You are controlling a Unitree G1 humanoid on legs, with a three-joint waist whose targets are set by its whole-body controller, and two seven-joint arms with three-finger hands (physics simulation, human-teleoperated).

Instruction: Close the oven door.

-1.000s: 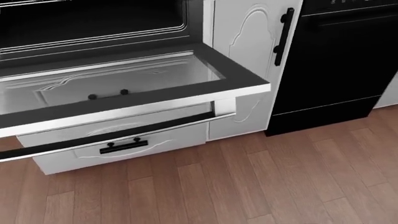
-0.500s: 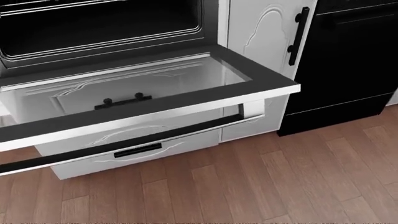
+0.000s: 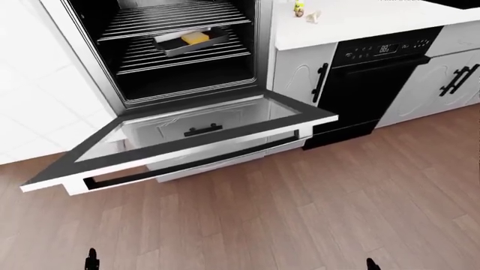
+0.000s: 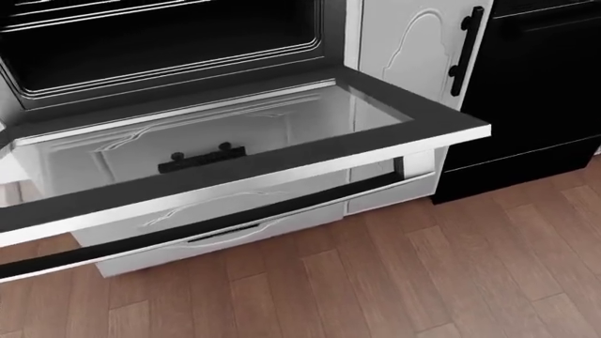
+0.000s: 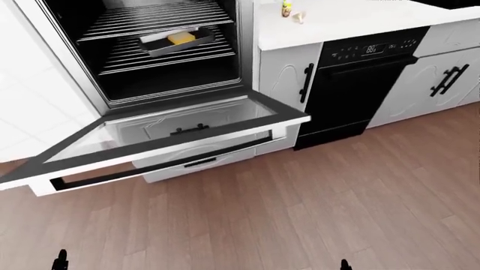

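In the left-eye view the oven door (image 3: 187,140) hangs partly open, slanting out from the bottom of the oven cavity (image 3: 180,50); its glass pane shows a white drawer (image 3: 202,132) with a black pull beneath it; a long black handle bar (image 3: 195,163) runs along the door's free edge; inside the cavity a metal tray (image 3: 191,40) holding something yellow sits on a wire rack; to the right a white bench (image 3: 353,19) carries a small yellow item near its far edge, and under it stand a white cabinet door (image 3: 304,76) and a black dishwasher (image 3: 371,84); wooden floor (image 3: 300,214) fills the lower part; two small dark tips at the bottom edge may belong to the hands, but I cannot tell which or how the fingers stand.

In the head view the open door fills the left and middle, its dark frame (image 4: 282,165) crossing diagonally; neither hand appears here.

In the right-eye view the scene is nearly the same, set slightly leftward; two dark tips again show at the bottom edge, too small to read.
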